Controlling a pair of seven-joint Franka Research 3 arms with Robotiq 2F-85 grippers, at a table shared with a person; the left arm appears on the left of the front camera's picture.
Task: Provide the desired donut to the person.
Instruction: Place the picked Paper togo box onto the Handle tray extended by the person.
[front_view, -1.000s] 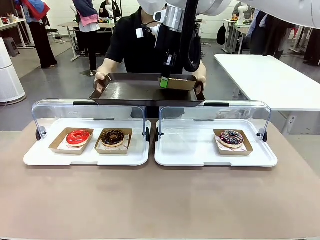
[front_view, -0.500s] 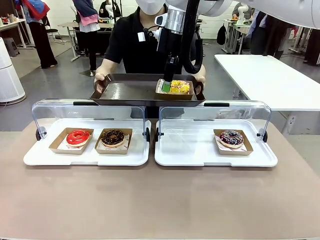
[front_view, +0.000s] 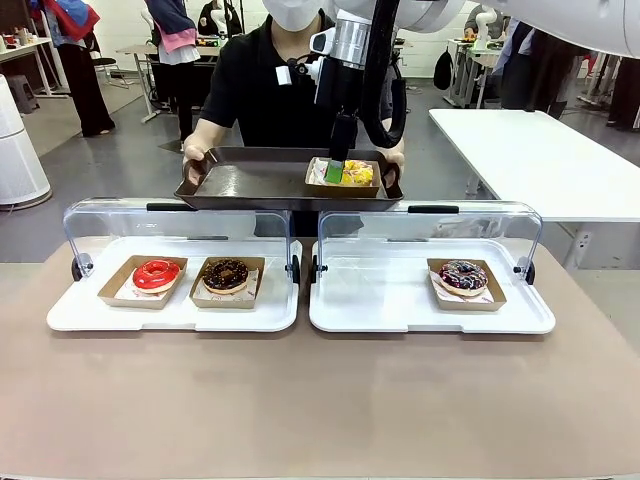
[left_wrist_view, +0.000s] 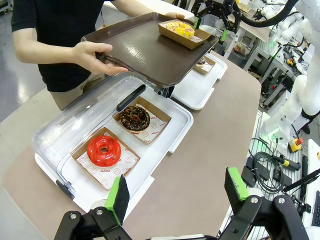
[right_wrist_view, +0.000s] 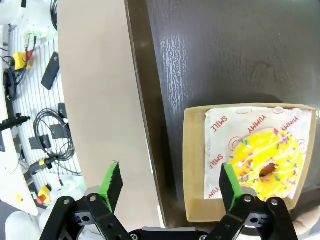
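Note:
The person in a black shirt stands at the far side and holds a dark brown tray in both hands. On its right end sits a cardboard box with a yellow sprinkled donut. My right gripper hangs open just above the box's left edge. In the right wrist view the right gripper has let go of the box, and the donut lies beside one finger. My left gripper is open and holds nothing, high over the near table.
Two white display trays with raised clear lids stand on the table. The left tray holds a red donut and a chocolate donut. The right tray holds a dark sprinkled donut. A white table stands far right.
My right gripper opened and let go of the box, which now rests on the person's tray. The tray and box shifted slightly left. The left gripper stayed still.

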